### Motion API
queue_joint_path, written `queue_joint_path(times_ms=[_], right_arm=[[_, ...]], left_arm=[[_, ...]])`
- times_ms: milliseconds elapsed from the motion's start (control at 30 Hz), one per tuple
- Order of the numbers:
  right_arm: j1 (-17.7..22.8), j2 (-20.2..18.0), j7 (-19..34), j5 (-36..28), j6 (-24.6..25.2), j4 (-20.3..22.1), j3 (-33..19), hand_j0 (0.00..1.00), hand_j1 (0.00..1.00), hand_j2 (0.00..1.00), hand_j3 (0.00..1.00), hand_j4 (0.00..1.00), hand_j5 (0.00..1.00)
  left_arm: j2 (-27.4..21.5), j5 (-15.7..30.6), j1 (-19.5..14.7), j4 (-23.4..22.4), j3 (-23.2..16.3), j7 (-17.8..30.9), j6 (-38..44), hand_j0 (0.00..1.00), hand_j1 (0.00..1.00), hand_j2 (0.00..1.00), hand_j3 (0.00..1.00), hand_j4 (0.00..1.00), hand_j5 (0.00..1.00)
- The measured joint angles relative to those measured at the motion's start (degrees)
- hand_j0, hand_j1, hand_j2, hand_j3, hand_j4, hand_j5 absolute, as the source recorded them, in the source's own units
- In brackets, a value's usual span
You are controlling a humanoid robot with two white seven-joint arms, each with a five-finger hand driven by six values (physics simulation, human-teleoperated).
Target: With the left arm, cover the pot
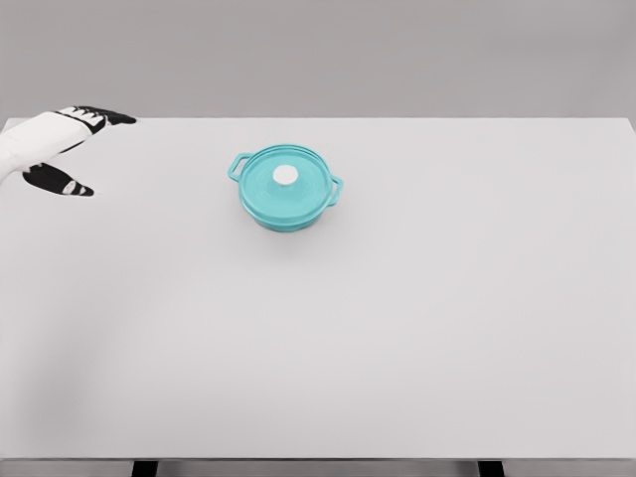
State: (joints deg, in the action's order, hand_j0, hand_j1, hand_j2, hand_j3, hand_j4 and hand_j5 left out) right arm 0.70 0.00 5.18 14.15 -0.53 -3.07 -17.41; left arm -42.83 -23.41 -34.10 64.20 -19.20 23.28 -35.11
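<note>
The white left hand (62, 149) with black fingers hovers spread and empty over the white surface's (318, 338) far left corner, well apart from the round turquoise lidded pot (285, 187).

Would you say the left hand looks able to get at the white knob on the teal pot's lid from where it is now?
Probably yes. The white left hand with black fingers hovers open at the far left edge of the white table, and nothing lies between it and the round white knob on the lidded teal pot. Whether the arm stretches that far is uncertain.
</note>
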Motion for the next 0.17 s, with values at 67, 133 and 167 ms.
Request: queue_joint_path(times_ms=[67,133,167], right_arm=[[0.0,0.0,0.0,0.0,0.0,0.0,0.0,1.0,1.0,1.0,1.0,1.0,1.0],[0.0,0.0,0.0,0.0,0.0,0.0,0.0,1.0,1.0,1.0,1.0,1.0,1.0],[0.0,0.0,0.0,0.0,0.0,0.0,0.0,1.0,1.0,1.0,1.0,1.0,1.0]], left_arm=[[-0.1,0.1,0.4,-0.1,0.1,0.0,0.0,1.0,1.0,1.0,1.0,1.0,1.0],[-0.1,0.0,0.4,-0.1,0.1,0.0,0.0,1.0,1.0,1.0,1.0,1.0,1.0],[-0.1,0.0,0.4,-0.1,0.1,0.0,0.0,1.0,1.0,1.0,1.0,1.0,1.0]])
